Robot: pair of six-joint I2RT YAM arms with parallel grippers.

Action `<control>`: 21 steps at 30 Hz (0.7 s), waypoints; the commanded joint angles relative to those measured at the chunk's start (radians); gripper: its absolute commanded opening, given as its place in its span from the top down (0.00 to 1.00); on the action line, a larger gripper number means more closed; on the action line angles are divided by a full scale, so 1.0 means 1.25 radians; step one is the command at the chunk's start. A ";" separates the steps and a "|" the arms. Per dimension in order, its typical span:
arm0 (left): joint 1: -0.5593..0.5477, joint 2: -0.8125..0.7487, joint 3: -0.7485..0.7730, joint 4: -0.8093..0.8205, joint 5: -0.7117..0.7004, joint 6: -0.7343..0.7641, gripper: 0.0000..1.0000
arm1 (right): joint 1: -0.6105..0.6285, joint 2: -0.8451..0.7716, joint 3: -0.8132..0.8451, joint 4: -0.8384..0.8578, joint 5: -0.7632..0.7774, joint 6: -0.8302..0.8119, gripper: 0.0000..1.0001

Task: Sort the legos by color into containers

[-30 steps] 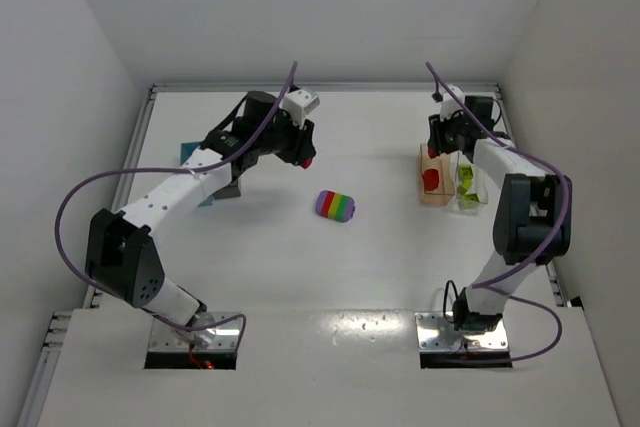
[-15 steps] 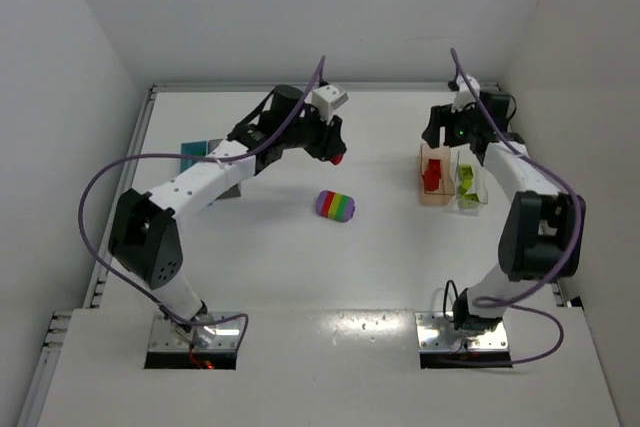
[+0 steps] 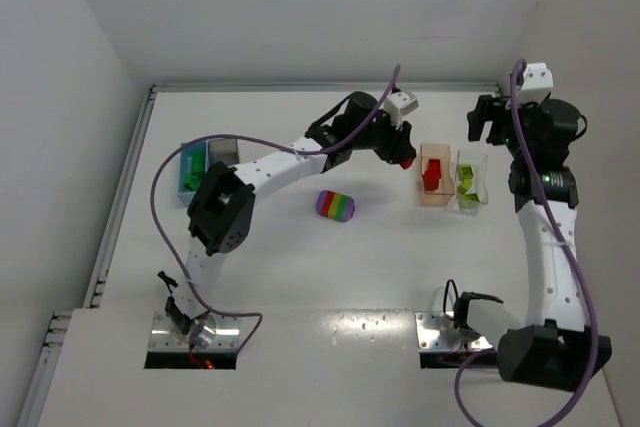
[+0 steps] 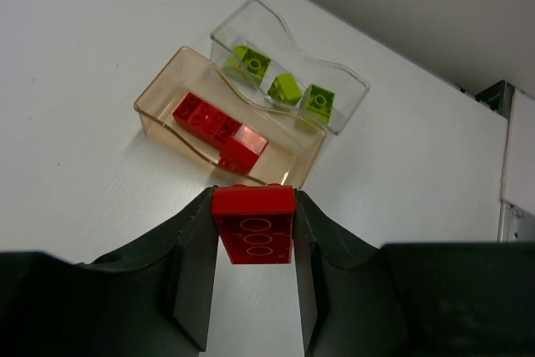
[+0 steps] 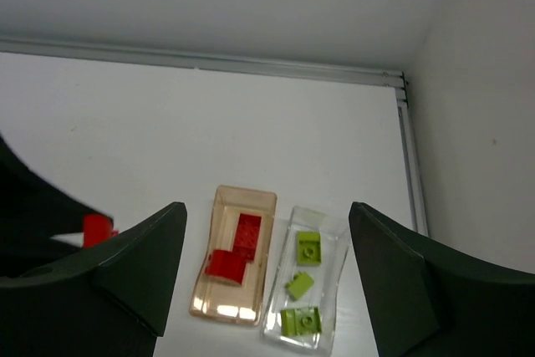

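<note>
White tabletop (image 3: 300,257) lies beneath left hand (image 3: 401,151) clamping red brick (image 4: 253,225).

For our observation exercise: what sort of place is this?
Probably a robot test booth: white walls around a table, left arm and right arm bolted to it, red bricks sorted into a peach bin.

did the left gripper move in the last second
Yes. The left gripper, shut on a red brick, has swung right, from left of the rainbow block to beside the peach bin.
</note>
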 commanded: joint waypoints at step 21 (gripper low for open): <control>-0.017 0.419 0.414 0.300 -0.016 -0.154 0.86 | -0.039 -0.073 -0.022 -0.195 0.079 0.033 0.21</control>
